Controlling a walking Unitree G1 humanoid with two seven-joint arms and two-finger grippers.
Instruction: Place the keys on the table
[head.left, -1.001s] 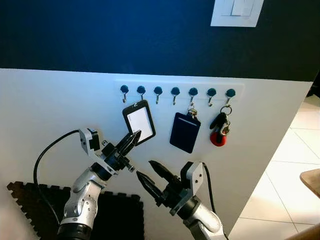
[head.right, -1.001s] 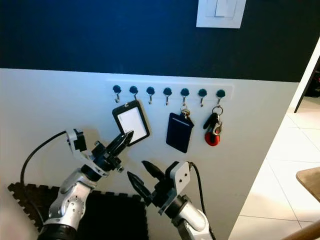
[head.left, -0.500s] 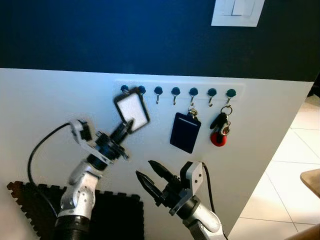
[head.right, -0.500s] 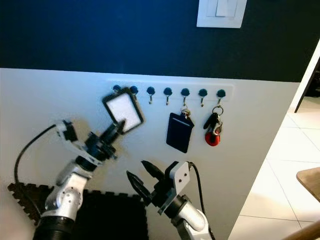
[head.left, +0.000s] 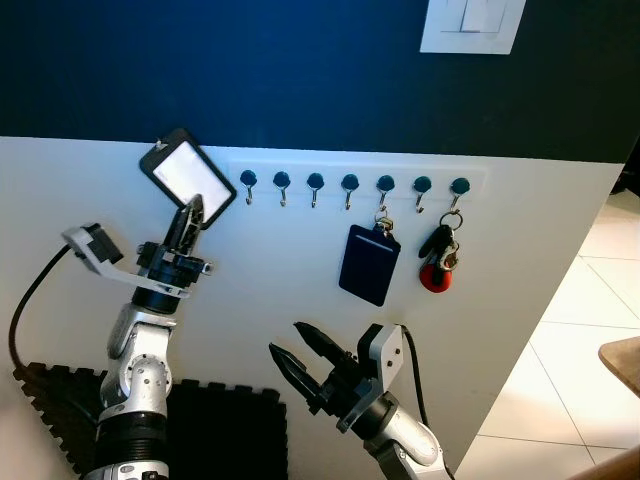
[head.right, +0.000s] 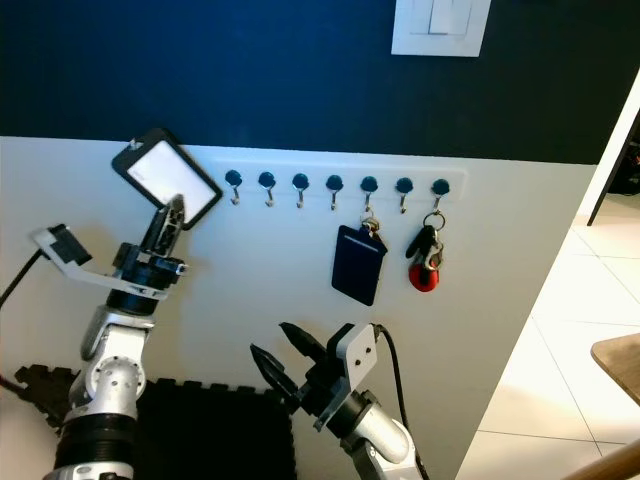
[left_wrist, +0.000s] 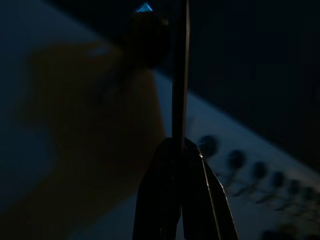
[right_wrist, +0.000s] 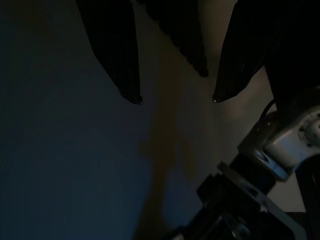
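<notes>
My left gripper (head.left: 193, 212) pinched the badge holder (head.left: 181, 168); the keys (head.left: 441, 258) looked light, jangly, best taken by their ring.

Home entryway, wall hook rail (head.left: 355, 182), hanging keys (head.left: 440, 257), light switch (head.left: 472, 24), tiled floor (head.left: 560, 370)

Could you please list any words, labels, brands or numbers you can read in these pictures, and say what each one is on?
There is no text that can be read.
The badge holder held in the left gripper: its white face looks blank.
The dark blue card holder on a hook: no print that I can make out.
The keys with the red fob: too small to tell.
The wall switch: plain white.
</notes>
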